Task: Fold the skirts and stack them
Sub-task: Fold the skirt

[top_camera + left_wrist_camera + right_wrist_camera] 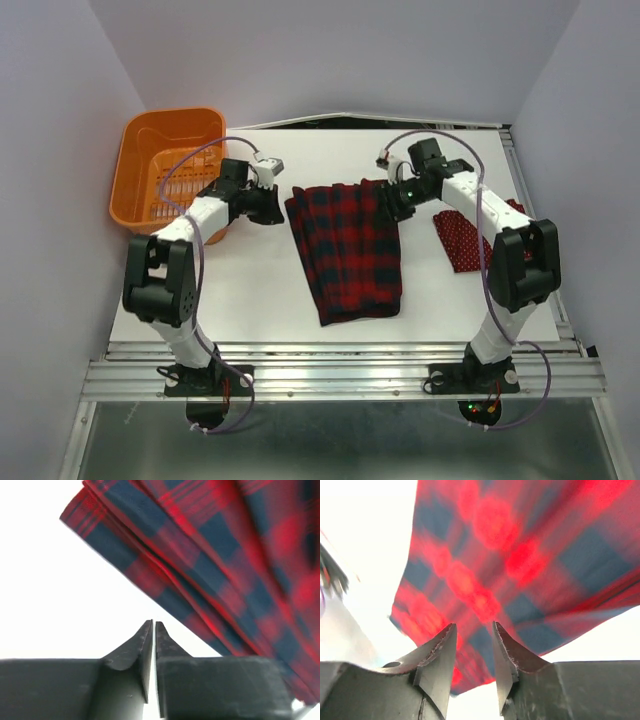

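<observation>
plaid skirt (348, 250) lies flat, polka-dot skirt (458, 240) apart to its right.

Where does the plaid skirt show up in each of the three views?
Top external: the plaid skirt lies at the centre of the white table, pleats running toward the arms' bases.
Left wrist: it fills the upper right, its edge slanting down to the right.
Right wrist: it covers most of the frame, blurred.
Shared landmark: the bare white table bordering the skirt's edge.
</observation>
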You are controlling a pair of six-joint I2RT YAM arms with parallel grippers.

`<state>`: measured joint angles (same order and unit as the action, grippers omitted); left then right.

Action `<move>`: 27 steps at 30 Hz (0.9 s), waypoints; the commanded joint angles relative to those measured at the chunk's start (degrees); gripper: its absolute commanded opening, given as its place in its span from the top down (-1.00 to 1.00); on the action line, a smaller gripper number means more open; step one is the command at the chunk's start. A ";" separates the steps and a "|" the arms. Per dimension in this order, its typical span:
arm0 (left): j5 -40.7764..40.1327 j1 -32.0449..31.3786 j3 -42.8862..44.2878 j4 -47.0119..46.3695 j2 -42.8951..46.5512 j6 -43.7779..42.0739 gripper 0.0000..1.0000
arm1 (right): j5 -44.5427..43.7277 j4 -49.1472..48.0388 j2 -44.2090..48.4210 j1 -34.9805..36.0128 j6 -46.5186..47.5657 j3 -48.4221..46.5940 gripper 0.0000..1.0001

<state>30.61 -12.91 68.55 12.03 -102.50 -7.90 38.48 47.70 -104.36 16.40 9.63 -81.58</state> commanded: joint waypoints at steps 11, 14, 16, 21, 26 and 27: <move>-4.77 -2.03 -13.52 -8.77 11.79 23.18 1.00 | -20.20 -12.71 -7.87 16.11 -21.22 -16.77 0.22; -2.67 -3.09 -15.46 -11.59 10.84 25.56 1.00 | -21.25 -14.91 -10.07 18.31 -22.89 -15.89 0.24; -1.52 -4.40 -15.21 -11.59 9.34 26.18 1.00 | -21.60 -16.14 -11.30 18.92 -24.03 -15.19 0.26; -1.08 -5.55 -15.21 -13.88 5.65 27.85 1.00 | -23.27 -16.94 -13.33 20.15 -24.83 -15.54 0.25; -3.01 -6.87 -12.84 -13.27 0.65 29.26 1.00 | -22.22 -16.85 -14.21 20.68 -25.62 -16.06 0.17; -4.32 -7.30 -12.22 -12.31 0.02 29.00 1.00 | -22.31 -16.77 -14.38 21.30 -25.62 -16.50 0.17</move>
<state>28.16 -19.20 53.67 -0.34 -100.60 19.73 16.91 33.61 -118.34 36.14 -14.81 -96.27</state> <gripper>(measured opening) 0.019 0.410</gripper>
